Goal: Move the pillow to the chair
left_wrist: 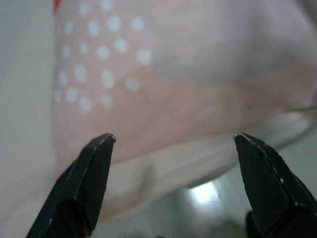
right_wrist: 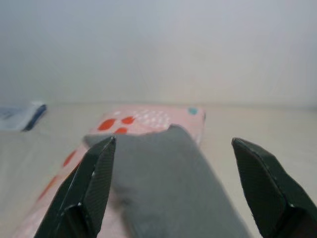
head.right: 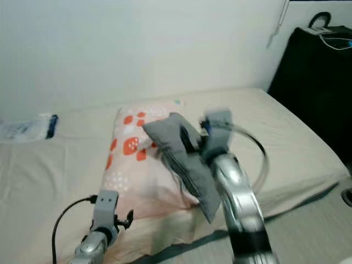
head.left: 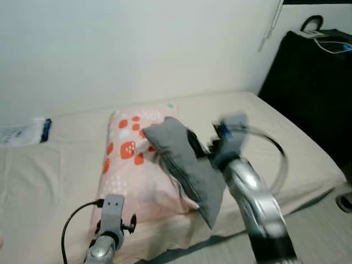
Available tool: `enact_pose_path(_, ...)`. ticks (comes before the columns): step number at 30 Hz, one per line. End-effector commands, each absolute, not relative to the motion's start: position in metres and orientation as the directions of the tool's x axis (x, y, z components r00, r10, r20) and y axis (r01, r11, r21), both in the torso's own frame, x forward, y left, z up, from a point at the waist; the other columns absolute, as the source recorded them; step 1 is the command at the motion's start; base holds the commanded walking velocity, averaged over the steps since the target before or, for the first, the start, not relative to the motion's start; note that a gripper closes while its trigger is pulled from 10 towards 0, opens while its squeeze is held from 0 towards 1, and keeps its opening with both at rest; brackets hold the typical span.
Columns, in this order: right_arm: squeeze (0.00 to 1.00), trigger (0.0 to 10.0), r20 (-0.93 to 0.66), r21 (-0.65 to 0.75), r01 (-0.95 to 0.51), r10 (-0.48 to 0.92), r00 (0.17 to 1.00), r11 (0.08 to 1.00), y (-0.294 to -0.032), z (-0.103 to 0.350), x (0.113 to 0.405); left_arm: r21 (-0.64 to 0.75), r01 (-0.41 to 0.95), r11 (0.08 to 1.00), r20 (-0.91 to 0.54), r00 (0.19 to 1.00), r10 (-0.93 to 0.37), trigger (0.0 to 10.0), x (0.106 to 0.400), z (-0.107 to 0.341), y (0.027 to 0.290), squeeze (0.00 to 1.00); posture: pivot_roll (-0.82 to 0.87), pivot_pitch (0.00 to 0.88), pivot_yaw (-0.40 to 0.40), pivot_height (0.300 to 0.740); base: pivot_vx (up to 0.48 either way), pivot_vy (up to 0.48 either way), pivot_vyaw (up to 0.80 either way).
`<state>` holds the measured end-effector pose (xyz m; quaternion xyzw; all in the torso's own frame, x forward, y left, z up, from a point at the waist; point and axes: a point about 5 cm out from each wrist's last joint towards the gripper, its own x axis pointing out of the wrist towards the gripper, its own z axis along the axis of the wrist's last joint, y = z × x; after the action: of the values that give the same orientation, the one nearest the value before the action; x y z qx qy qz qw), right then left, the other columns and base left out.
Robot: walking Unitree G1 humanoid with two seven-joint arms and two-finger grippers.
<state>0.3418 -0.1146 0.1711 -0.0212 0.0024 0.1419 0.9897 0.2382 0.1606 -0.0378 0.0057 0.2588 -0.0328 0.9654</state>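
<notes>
Right gripper: fingers spread wide, holding nothing, grey pillow beyond and below them, not yet lined up for grasping. Left gripper: fingers wide, empty, pink pillow beyond.

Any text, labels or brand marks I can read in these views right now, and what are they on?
None can be read.
White and blue packet at the head of the bed: any print is too blurred to read.
Pink pillow: red shapes and white dots, no letters.
Grey pillow: plain.
Items on the black object at the right: too small and blurred to read.
</notes>
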Motion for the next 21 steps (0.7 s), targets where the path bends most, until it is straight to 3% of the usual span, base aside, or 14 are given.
enact_pose_path(1, 0.00, 10.0, -0.231, -0.101, -0.232, 0.204, 0.951, 0.967, -0.118, 0.128, 0.360, 0.014, 0.084, 0.996, -0.518, 0.853, -0.065, 10.0, 0.239, -0.039, 0.164, 0.00, 0.05, 0.000, -0.019, 0.740, 0.000, 0.000, 0.00)
enact_pose_path(5, 0.00, 10.0, -0.356, -0.044, -0.127, 0.104, 0.929, 0.991, -0.119, 0.104, 0.368, 0.023, 0.088, 0.996, -0.522, 0.851, -0.063, 10.0, 0.241, -0.038, 0.165, 0.00, 0.05, 0.000, -0.024, 0.740, 0.000, 0.000, 0.00)
enact_pose_path(12, 0.00, 10.0, -0.451, 0.076, -0.079, 0.105, 0.886, 0.994, -0.114, 0.068, 0.353, 0.020, 0.079, 0.997, -0.519, 0.853, -0.057, 10.0, 0.243, -0.037, 0.164, 0.00, 0.06, 0.000, -0.038, 0.740, 0.000, 0.000, 0.00)
enact_pose_path(21, 0.00, 10.0, -0.609, -0.020, -0.091, 0.060, 0.791, 0.996, -0.129, 0.012, 0.316, 0.015, 0.078, 0.997, -0.521, 0.851, -0.059, 10.0, 0.241, -0.039, 0.162, 0.00, 0.05, 0.000, -0.036, 0.740, 0.000, 0.000, 0.00)
